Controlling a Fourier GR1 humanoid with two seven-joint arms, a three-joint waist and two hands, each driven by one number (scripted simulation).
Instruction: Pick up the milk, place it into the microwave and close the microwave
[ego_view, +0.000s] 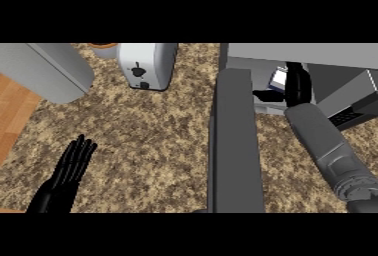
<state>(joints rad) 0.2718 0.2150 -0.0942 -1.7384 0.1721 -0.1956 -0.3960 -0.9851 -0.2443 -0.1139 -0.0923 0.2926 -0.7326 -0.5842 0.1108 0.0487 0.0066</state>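
Observation:
The microwave (325, 55) stands at the upper right with its door (235, 145) swung open toward me, seen edge-on as a long grey slab. My right forearm reaches into the microwave's cavity. There my right hand (294, 86) is open beside the milk carton (278, 79), a white and blue box only partly visible beside the fingers. My left hand (68, 172) rests open at the lower left of the counter, fingers straight and pointing up, far from the microwave.
A silver toaster (148, 65) stands at the top centre. A large grey rounded object (48, 70) lies at the upper left, with an orange-rimmed flower pot (103, 47) behind it. The speckled counter (148, 140) meets a wooden floor (15, 115) at the left.

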